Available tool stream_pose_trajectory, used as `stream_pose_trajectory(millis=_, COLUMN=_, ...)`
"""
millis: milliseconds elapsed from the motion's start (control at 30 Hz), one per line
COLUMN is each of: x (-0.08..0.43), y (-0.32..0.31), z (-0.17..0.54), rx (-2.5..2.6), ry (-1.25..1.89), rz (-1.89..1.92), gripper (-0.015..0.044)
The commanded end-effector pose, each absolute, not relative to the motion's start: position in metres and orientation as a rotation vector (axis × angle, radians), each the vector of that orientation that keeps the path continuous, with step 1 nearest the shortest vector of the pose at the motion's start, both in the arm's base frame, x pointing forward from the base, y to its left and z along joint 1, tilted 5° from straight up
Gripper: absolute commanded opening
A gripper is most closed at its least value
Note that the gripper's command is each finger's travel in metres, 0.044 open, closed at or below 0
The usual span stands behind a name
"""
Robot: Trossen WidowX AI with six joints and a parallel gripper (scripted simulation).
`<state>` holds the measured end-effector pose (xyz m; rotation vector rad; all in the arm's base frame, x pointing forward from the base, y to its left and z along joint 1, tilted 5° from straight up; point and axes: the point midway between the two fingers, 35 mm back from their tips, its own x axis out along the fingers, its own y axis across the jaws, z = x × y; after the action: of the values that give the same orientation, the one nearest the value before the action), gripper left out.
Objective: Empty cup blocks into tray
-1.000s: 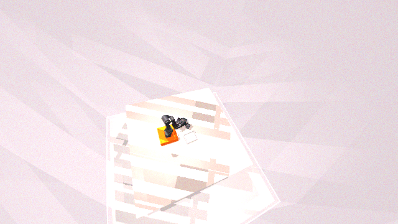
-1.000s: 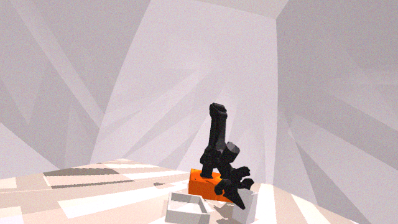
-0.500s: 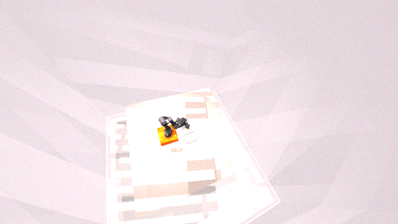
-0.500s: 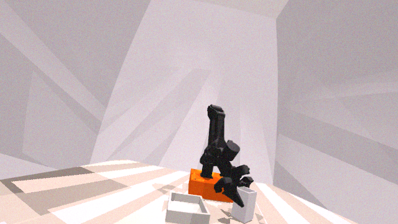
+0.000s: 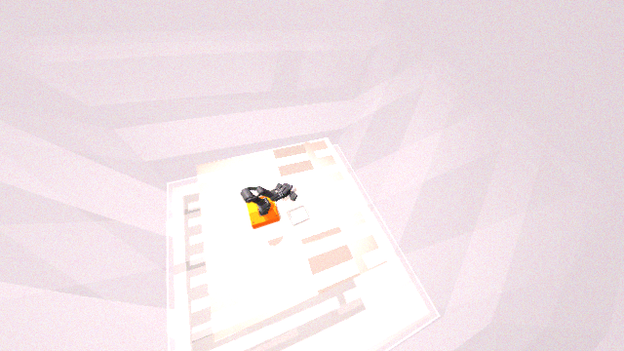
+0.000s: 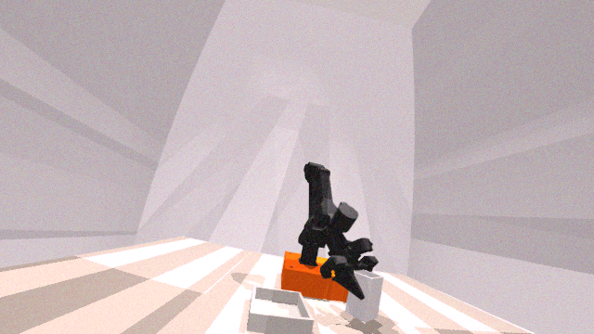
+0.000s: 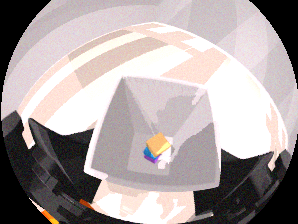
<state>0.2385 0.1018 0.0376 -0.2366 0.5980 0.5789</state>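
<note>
The pale grey square cup (image 6: 371, 301) (image 7: 107, 137) is upright, its underside a little above the table with a shadow below it. My gripper (image 6: 367, 280) (image 5: 292, 193) (image 7: 156, 129) is shut on the cup, one black finger on each side of its upper part. In the wrist view an orange block (image 7: 158, 143), a blue block (image 7: 148, 152) and a purple block (image 7: 151, 159) lie together at the cup's bottom. Whether the pale patch beside them is a block or light, I cannot tell. The shallow grey tray (image 6: 278, 324) (image 5: 301, 221) stands apart from the cup and looks empty.
The arm's orange base (image 6: 306, 284) (image 5: 265, 223) stands behind the tray and cup in the exterior view. The tray lies to the left of the cup there. Bright stripes and shadows cross the table (image 5: 253, 273), whose far edges show in the top view.
</note>
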Motion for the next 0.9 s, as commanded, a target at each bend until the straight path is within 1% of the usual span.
stream_pose_trajectory(millis=0, x=0.241, y=0.102, z=0.049, rx=-0.233, ry=0.581, rz=0.573, gripper=0.0)
stream_pose_trajectory(millis=533, x=0.244, y=0.102, z=0.067, rx=-0.232, ry=0.58, rz=0.569, gripper=0.0)
stream_pose_trajectory(millis=867, x=0.263, y=0.061, z=0.072, rx=-0.153, ry=0.6, rz=0.372, gripper=0.0)
